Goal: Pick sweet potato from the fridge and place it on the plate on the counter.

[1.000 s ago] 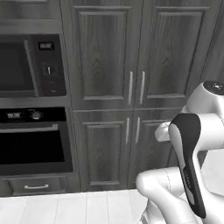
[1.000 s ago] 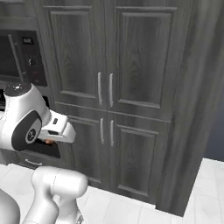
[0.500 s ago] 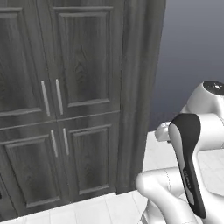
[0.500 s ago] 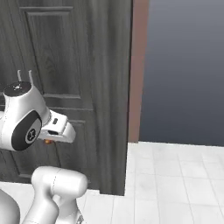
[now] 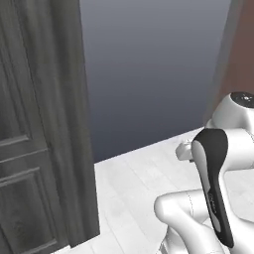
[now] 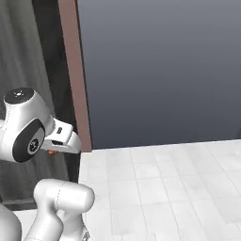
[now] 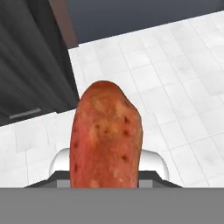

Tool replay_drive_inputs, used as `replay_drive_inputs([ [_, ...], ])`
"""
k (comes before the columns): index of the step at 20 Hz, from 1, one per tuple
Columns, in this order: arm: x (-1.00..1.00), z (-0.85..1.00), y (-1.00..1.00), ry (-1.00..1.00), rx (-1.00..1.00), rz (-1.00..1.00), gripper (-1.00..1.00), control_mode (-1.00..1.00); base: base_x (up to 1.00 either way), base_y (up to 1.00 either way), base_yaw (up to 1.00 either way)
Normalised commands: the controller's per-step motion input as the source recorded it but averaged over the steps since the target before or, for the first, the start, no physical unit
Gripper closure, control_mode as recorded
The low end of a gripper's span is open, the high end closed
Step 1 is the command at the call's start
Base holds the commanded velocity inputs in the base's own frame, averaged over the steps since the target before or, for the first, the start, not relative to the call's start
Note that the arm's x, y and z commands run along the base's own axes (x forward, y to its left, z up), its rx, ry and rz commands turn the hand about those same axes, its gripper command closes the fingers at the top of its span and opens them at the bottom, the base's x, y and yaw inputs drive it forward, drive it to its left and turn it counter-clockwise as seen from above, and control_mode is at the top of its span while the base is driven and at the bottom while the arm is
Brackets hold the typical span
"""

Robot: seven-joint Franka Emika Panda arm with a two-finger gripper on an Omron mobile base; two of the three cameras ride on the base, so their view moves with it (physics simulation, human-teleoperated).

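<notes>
So at this point the pick half looked done. The sweet potato was sitting right in front of the hand camera, standing up lengthwise out of the bottom of the frame, reddish-orange with little dark pits on the skin. The fingertips themselves were hidden behind it, but it was up in the air, clear of the floor and with nothing under it, so I'd call the gripper closed on the sweet potato. You could also catch a tiny orange sliver of it poking out under the hand in the right base view.

What was left: basically the whole place half. Neither plate nor marble surface showed up in any of the three views. The base cameras were pointed at a plain dark blue-grey wall, white tiled floor, and the edge of a tall dark grey cabinet off to the left, with a reddish-brown trim strip next to it. The arm was tucked in close to the body, held like it was carrying, not reaching.

My read: it was mid-transit, roughly halfway through. It had to get the plate in view, line up over it, lower and let go. Grip looked fine, the potato was centred and not visibly tilted much.
</notes>
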Motion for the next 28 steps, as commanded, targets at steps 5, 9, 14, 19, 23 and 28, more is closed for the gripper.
replay_drive_inputs([
  [5,0.0,0.0,0.0,0.0,0.0,0.0,1.0,1.0,0.15,-0.75,-0.72],
  [9,0.0,0.0,0.0,0.0,0.0,0.0,1.0,1.0,0.0,-0.36,-0.86],
  [14,0.0,0.0,0.0,0.0,0.0,0.0,1.0,1.0,0.0,-0.2,-0.9],
  [19,0.0,0.0,0.0,0.0,0.0,0.0,1.0,1.0,0.0,-0.14,-0.91],
  [23,0.0,0.0,0.0,0.0,0.0,0.0,1.0,1.0,0.0,-0.13,-0.92],
  [28,0.0,0.0,0.0,0.0,0.0,0.0,1.0,1.0,0.0,-0.13,-0.91],
])
